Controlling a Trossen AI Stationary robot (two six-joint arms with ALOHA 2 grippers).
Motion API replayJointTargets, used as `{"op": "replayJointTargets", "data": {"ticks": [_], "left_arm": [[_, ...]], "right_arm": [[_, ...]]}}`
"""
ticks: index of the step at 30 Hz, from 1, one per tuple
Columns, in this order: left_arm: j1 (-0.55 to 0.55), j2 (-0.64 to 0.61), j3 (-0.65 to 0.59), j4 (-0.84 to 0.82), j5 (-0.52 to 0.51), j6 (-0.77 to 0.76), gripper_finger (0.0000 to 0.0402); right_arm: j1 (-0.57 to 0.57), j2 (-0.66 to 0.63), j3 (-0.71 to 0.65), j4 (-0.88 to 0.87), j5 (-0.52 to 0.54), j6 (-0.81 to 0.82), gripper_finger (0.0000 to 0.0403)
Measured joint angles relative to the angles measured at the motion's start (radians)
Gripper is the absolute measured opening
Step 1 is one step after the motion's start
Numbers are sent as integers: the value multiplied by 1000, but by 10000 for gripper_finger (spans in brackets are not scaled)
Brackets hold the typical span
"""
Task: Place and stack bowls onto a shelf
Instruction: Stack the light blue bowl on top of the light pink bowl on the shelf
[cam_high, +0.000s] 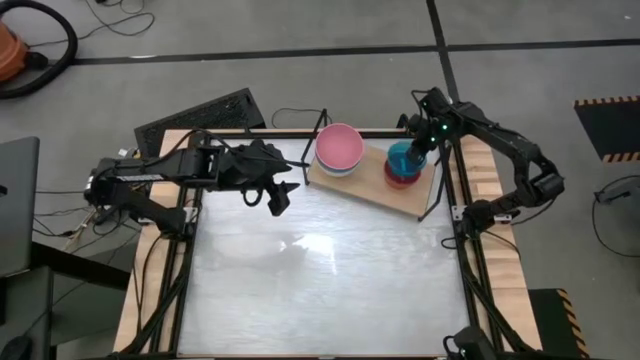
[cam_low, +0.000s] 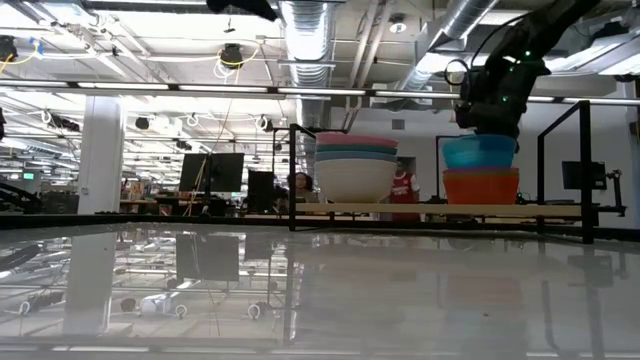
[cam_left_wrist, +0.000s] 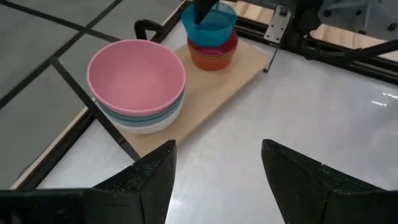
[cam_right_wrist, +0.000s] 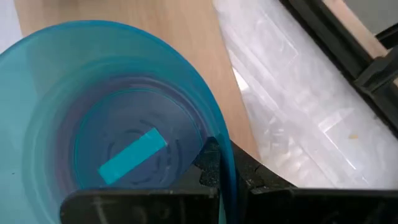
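The light-wood shelf (cam_high: 368, 186) (cam_low: 400, 209) stands at the table's far edge on black wire legs. On its left part sits a stack with the pink bowl (cam_high: 339, 148) (cam_left_wrist: 137, 78) on top, over a dark teal and a white bowl (cam_low: 355, 178). On its right part the bright blue bowl (cam_high: 403, 160) (cam_low: 479, 151) sits nested in the orange-red bowl (cam_low: 480, 186) (cam_left_wrist: 211, 57). No lime green bowl shows. My right gripper (cam_high: 419, 150) (cam_right_wrist: 224, 171) is shut on the blue bowl. My left gripper (cam_high: 279, 197) (cam_left_wrist: 217, 155) hangs open over the table, left of the shelf. My right gripper pinches the blue bowl's rim (cam_right_wrist: 219, 146) on the side toward the table's right edge, one finger inside the bowl and one outside. The fingers come from above, pointing down. The bowl is upright and sits in the orange-red bowl; whether it rests its weight there I cannot tell.
The white tabletop (cam_high: 320, 290) stretches bare toward the near edge. Black frame rails (cam_high: 470, 270) run along the table's sides. The shelf's wire legs (cam_high: 437, 190) rise at its ends. A large black box-like object lies beyond the far-left corner.
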Motion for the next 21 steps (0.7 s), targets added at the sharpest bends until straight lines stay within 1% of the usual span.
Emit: {"op": "replayJointTargets", "data": {"ticks": [11, 13, 21], "left_arm": [[0, 4, -1, -1, -11, -8, 222], [0, 4, -1, -1, -11, -8, 222], [0, 4, -1, -2, -19, -9, 222]], "right_arm": [[6, 0, -51, 17, -1, -3, 27], [6, 0, -51, 17, -3, -3, 48], [6, -2, -20, -4, -1, 11, 170]]}}
